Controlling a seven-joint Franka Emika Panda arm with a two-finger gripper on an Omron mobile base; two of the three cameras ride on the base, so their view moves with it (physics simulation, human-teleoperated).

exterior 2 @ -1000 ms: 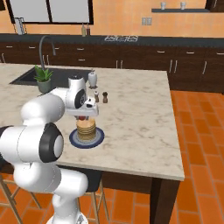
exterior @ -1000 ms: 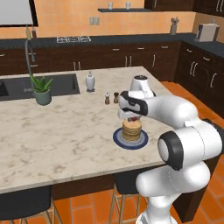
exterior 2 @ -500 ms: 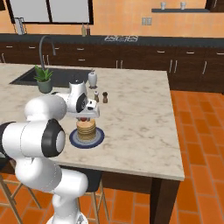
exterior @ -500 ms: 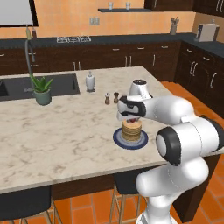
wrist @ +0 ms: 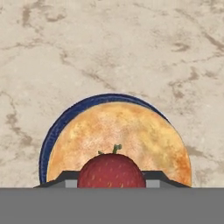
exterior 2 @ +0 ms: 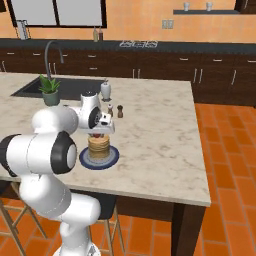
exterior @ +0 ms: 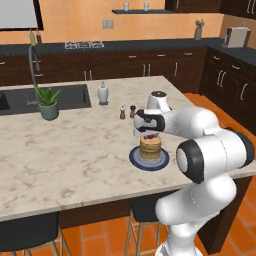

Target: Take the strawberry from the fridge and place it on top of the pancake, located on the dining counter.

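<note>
Here we see our jaws clamped on the strawberry (wrist: 111, 171), just above the pancake (wrist: 119, 140) on its blue plate (wrist: 57, 131). The plate sits on the marble surface (exterior: 75, 150). We read no writing anywhere.

claw (exterior: 148, 136) with strawberry (wrist: 111, 171) lowered slightly since a second ago, closer above pancake (exterior: 150, 144), arm shifted

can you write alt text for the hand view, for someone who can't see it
A red strawberry sits clamped between the two dark fingertips of the pincer, right above a round golden-brown pancake. The pancake rests on a dark blue plate whose rim curves out on the left, and the beige marble-veined dining counter lies beyond.
</note>
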